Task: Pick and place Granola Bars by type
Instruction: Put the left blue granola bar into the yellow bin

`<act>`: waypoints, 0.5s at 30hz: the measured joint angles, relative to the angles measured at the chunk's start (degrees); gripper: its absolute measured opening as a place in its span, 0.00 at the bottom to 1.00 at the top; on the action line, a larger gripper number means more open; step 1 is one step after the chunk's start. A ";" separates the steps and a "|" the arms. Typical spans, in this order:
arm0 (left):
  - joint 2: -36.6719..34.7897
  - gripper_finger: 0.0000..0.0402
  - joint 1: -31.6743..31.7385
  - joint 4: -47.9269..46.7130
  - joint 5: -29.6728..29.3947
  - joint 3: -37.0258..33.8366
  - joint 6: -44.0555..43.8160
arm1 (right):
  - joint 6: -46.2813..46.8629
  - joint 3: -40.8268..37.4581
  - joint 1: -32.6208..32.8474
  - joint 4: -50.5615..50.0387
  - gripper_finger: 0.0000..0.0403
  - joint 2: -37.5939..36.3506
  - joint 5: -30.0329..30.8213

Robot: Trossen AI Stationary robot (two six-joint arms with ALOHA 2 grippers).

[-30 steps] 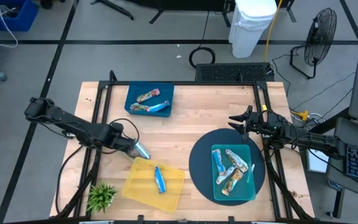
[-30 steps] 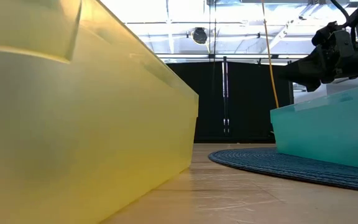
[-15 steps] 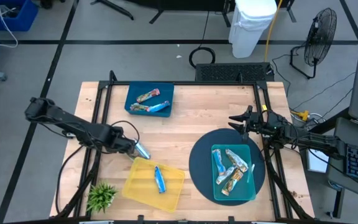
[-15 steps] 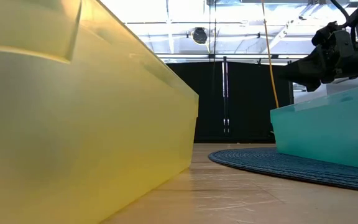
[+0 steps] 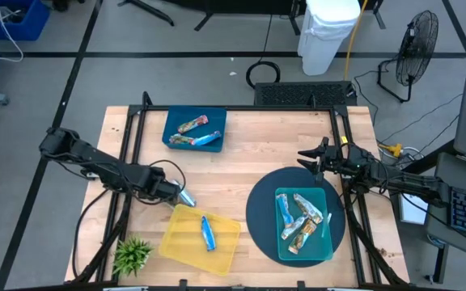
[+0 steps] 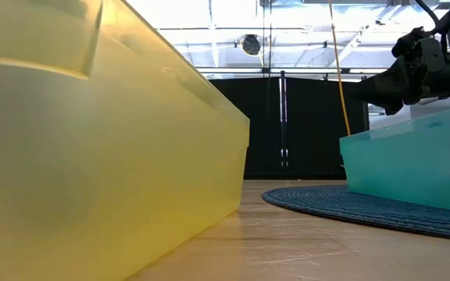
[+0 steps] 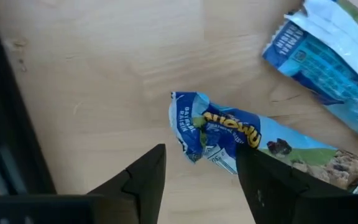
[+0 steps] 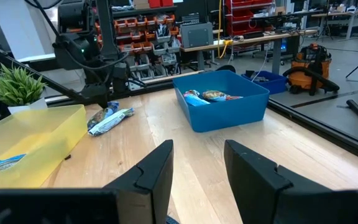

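**Q:** Since a second ago, what is changing?

**R:** On the left gripper (image 7: 201, 152), the fingers (image 7: 145, 180) are now standing apart, where before they were closer together. The left arm's elbow is also sitting slightly nearer the desk (image 5: 257, 153).

**Q:** Are they holding anything?

**R:** No. A blue-wrapped granola bar (image 7: 219, 134) is lying flat on the wood, with its crumpled end between the fingertips. One finger is overlapping it in the wrist view, but nothing is clamping it. A second blue-and-white bar (image 7: 328, 56) is lying just beside it.

**Q:** Where is that on the desk?

**R:** Taking the high view's far edge as 12 o'clock, the pair is lying at about 9 o'clock from the desk's centre. It is just off the 11 o'clock corner of the yellow tray (image 5: 176, 234). One blue bar (image 5: 208, 233) is lying inside that tray, and a small green plant (image 5: 132, 255) is standing at the tray's 8 o'clock.

**Q:** And the other bars?

**R:** A few multicoloured bars (image 5: 194, 132) are lying in the blue tray (image 5: 176, 121) at the desk's 11 o'clock. A mixed heap (image 5: 298, 218) is filling the teal tray (image 5: 318, 242), which is sitting on a dark round mat (image 5: 261, 210) at 4 o'clock.

**Q:** The right gripper?

**R:** The right gripper (image 8: 197, 168) is waiting at 2 o'clock, above the mat's far edge, with its fingers apart and empty.
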 joint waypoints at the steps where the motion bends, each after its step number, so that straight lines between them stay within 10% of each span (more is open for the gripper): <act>1: 0.41 0.49 0.00 0.69 -0.05 0.00 0.17 | -0.01 -0.01 0.00 0.00 0.33 0.00 0.00; 15: 1.49 0.26 0.11 2.94 0.41 -2.30 -2.22 | -0.01 0.00 0.01 0.00 0.33 0.01 0.00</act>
